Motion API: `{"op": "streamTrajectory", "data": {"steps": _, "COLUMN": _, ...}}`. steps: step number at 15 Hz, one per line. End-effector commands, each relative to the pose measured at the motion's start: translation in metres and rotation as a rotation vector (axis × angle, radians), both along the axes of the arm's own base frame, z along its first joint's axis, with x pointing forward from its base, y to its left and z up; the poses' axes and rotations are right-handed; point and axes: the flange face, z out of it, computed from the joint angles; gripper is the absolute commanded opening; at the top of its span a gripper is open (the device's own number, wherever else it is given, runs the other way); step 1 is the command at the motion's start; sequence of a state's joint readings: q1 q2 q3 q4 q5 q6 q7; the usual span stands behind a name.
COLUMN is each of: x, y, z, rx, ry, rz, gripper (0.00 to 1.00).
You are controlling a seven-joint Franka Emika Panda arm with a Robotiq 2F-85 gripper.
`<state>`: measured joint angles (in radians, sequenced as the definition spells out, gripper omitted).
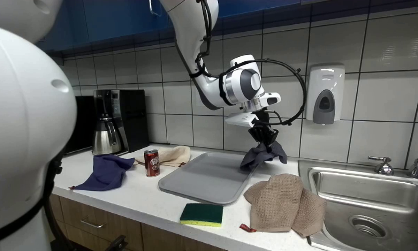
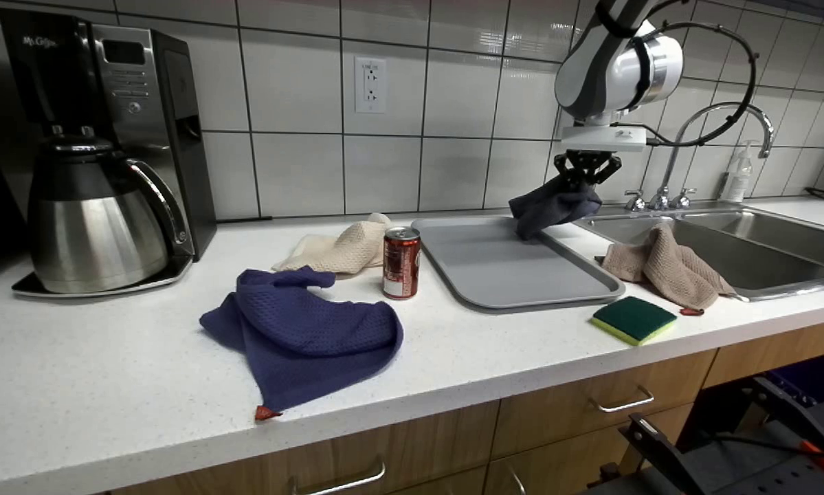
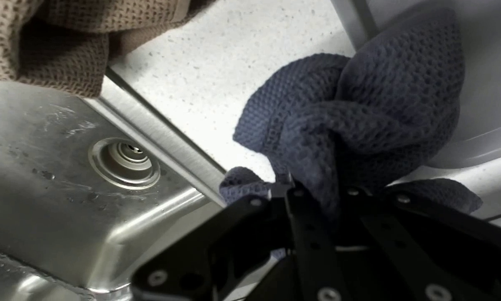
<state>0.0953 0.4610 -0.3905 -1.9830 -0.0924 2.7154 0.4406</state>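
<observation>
Wrist view; your gripper (image 3: 322, 190) pinches the grey-blue cloth (image 3: 371, 121), nearly closed; cloth hangs beneath, longest fold over the edge of the tray (image 3: 490, 75); you cannot tell whether they touch

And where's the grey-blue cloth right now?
In both exterior views, the grey-blue cloth is right of centre, pinched in the gripper and hanging at the back corner of the tray nearest the sink.

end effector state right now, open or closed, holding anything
End effector: closed, holding a crumpled grey-blue textured cloth.
</observation>
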Motion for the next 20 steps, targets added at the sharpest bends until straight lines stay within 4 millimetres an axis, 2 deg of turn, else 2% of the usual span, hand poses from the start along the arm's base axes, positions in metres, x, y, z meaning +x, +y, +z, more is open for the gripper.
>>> {"op": "streamTrajectory", "data": {"steps": 1, "x": -0.007, "y": -0.016, "z": 0.016, "rx": -0.017, "ry": -0.028, "rz": -0.053, "gripper": 0.03}}
{"op": "streamTrajectory", "data": {"steps": 13, "x": -0.02, "y": -0.066, "z": 0.031, "rx": -0.063, "ry": -0.056, "rz": -0.187, "gripper": 0.03}}
{"op": "streamTrajectory", "data": {"steps": 18, "x": -0.022, "y": -0.074, "z": 0.035, "rx": -0.087, "ry": -0.061, "rz": -0.216, "gripper": 0.03}}
{"op": "streamTrajectory", "data": {"steps": 20, "x": -0.02, "y": -0.071, "z": 0.034, "rx": -0.094, "ry": -0.058, "rz": -0.214, "gripper": 0.03}}
